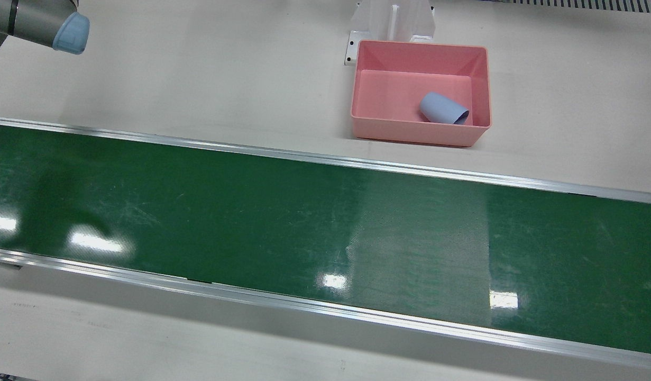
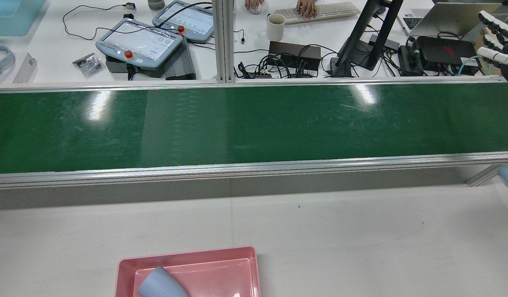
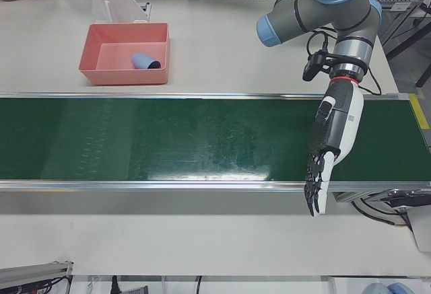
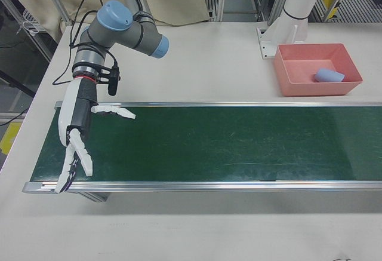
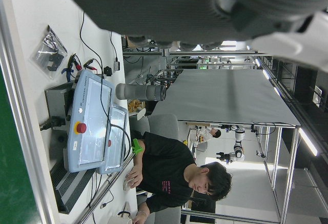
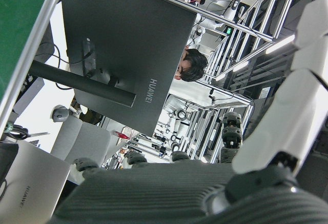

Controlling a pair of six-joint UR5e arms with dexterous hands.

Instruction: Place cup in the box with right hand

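- The cup (image 1: 443,108) lies on its side inside the box (image 1: 420,132), on the floor of it, close to the wall that faces the belt and nearer the box's end on the left arm's side; its mouth points toward that end.
- The box sits on the pale worktop (image 1: 198,79) between the belt (image 1: 251,222) and a white arm pedestal (image 1: 391,21), its near wall just short of the belt's metal rail.
- The right robot hand (image 4: 74,135) is well apart from the box, at the far end of the belt on the right arm's side. It is held level over the belt, fingers spread, one finger stuck out sideways toward the box; it grasps nothing.
- The left robot hand (image 3: 330,149) hangs over the belt's other end, also well away from the box, fingers straight and pointing nearly level out past the operators' rail; it is empty too.
- Between the box and either robot hand the belt lies bare, and the worktop around the box is bare on the belt side and both ends.
- Beyond the belt from the box, the operators' desk carries two teach pendants (image 2: 138,41), a monitor (image 2: 373,33), a keyboard (image 2: 324,11) and a mug (image 2: 275,27); a person's hands (image 2: 307,6) rest at the keyboard.
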